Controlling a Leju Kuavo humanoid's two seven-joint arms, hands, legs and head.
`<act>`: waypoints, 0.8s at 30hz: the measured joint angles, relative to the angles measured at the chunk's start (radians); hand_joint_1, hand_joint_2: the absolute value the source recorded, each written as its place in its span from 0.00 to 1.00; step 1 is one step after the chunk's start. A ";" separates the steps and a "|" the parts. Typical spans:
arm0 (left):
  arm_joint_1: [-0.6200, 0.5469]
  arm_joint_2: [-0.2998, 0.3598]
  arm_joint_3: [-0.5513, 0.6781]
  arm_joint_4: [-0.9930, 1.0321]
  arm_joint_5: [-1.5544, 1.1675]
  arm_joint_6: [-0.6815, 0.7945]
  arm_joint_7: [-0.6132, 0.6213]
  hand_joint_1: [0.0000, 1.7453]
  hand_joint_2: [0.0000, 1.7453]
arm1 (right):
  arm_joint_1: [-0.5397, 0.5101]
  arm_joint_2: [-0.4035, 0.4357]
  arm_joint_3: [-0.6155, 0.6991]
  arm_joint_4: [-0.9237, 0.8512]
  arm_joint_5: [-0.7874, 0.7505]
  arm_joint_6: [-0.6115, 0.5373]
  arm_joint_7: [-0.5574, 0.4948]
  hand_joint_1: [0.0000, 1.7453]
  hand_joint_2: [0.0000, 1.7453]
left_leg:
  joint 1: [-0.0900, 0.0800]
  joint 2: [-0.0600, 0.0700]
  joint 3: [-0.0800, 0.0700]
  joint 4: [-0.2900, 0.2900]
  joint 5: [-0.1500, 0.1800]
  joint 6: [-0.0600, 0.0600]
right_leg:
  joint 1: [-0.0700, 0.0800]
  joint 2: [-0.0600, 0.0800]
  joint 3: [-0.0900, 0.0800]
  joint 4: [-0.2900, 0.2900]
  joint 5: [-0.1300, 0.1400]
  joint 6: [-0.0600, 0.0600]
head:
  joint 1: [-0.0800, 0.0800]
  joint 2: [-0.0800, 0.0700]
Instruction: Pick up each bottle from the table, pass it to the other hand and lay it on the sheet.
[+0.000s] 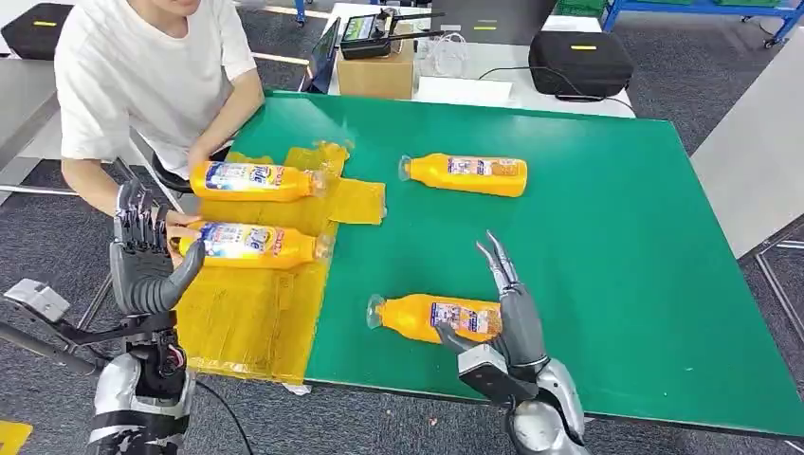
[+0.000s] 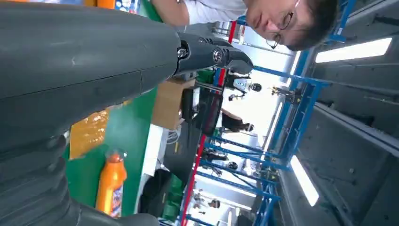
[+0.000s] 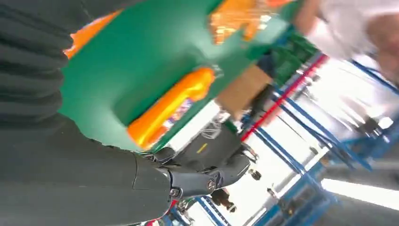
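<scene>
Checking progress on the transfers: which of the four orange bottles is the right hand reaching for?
The near bottle on the bare green table, at the right hand. The far bottle lies apart.

- Two orange bottles (image 1: 251,180) (image 1: 248,243) with white-blue labels lie side by side on the yellow sheet (image 1: 251,322).
- A third bottle (image 1: 465,174) lies on the green table (image 1: 607,246), far side.
- A fourth bottle (image 1: 431,316) lies near the front edge.

Bare green table (image 1: 607,246) lies wide open on the right; over on the sheet (image 1: 251,313), two bottles (image 1: 254,244) and a person's hand (image 1: 175,226) crowd the far half.
</scene>
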 measured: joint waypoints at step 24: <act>0.194 -0.043 -0.172 -0.133 -0.259 0.009 -0.104 0.00 1.00 | 0.138 -0.203 0.019 -0.037 0.328 0.090 0.328 0.00 1.00 | 0.000 0.000 -0.002 0.000 0.000 0.000 | 0.000 0.000 -0.003 0.000 0.000 0.000 | 0.000 0.000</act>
